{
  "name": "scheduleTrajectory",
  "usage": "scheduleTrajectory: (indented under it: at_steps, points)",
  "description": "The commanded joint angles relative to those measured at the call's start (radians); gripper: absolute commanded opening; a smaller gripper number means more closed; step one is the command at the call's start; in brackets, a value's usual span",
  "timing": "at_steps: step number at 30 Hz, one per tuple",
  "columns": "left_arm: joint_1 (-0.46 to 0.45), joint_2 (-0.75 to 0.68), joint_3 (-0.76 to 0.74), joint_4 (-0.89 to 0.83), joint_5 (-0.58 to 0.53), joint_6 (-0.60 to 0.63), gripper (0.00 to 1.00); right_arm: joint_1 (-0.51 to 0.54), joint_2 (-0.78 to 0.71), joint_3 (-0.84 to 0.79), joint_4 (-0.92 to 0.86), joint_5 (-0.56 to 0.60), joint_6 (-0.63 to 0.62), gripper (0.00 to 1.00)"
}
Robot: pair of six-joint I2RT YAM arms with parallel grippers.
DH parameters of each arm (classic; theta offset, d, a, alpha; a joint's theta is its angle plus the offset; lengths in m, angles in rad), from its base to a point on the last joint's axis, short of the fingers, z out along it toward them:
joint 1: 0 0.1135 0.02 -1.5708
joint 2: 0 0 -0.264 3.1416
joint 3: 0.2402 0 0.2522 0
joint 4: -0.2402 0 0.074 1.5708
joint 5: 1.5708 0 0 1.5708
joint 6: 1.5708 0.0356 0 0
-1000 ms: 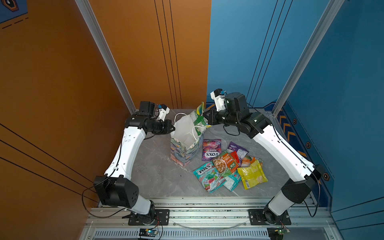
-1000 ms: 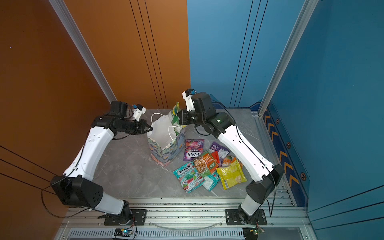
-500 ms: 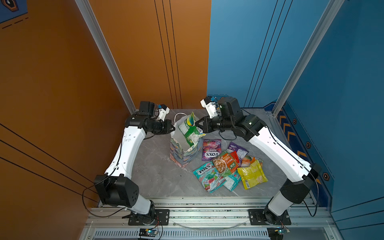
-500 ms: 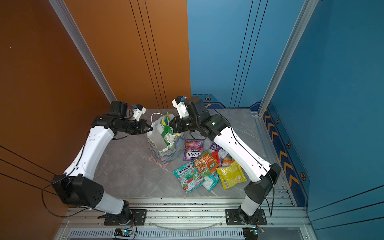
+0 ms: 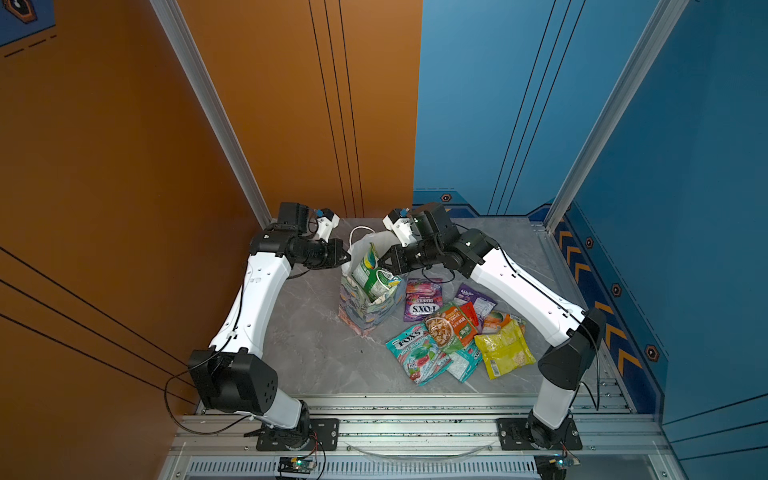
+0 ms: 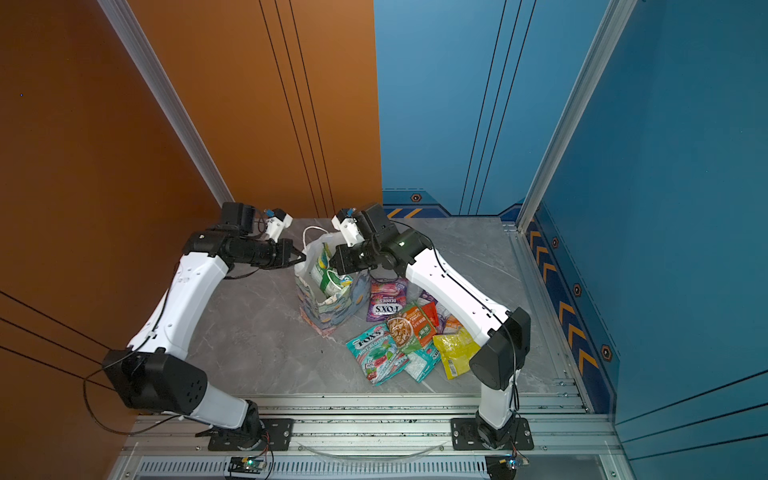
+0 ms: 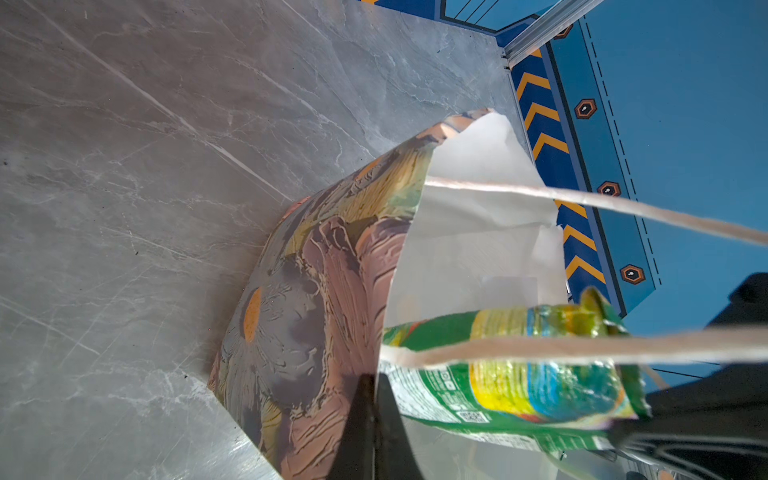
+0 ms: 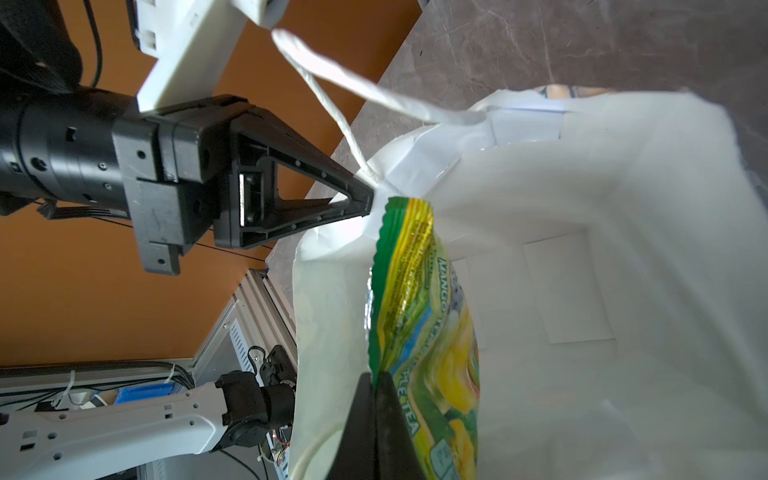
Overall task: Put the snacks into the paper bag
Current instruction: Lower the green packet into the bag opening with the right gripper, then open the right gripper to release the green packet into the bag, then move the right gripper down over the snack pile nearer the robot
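I keep the right gripper [image 8: 375,380] pinched shut on the sealed edge of the green packet [image 8: 419,316], light, crinkly and probably slippery, hanging in the mouth of the paper bag [image 8: 602,187], whose floppy rim my left gripper [image 8: 368,201] nips closed.

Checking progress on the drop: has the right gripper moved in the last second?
Yes. The right gripper, shut on the green packet, has swung left, from beside the paper bag to over its open mouth.
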Motion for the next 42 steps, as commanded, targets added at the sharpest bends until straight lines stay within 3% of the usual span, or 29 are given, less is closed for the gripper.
scheduleTrajectory:
  at_steps: [1,15,16,21,25,29,34,42]
  points:
    - [0.006,-0.008,0.012,0.012,0.025,0.012,0.0,0.011,0.008,0.063,0.009,-0.042,0.007,0.0]
    - [0.007,-0.011,0.003,0.013,0.024,0.018,0.0,-0.01,0.066,0.097,0.009,-0.024,0.039,0.0]
    - [0.007,-0.012,0.001,0.012,0.024,0.018,0.0,-0.014,0.064,0.096,0.009,-0.011,0.041,0.03]
    - [0.009,-0.013,-0.006,0.012,0.025,0.019,0.0,-0.093,0.035,0.094,0.016,0.071,0.074,0.44]
    - [0.01,-0.015,-0.013,0.013,0.024,0.021,0.0,-0.154,-0.026,0.055,0.082,0.105,0.106,0.59]
    - [0.011,-0.018,-0.018,0.014,0.022,0.02,0.0,-0.198,-0.109,-0.014,0.139,0.137,0.119,0.69]
    - [0.016,-0.017,-0.032,0.03,0.016,0.006,0.0,-0.231,-0.234,-0.143,0.144,0.206,0.126,0.72]
    - [0.019,-0.022,-0.051,0.062,-0.003,-0.028,0.0,-0.205,-0.534,-0.641,0.247,0.313,0.31,0.77]
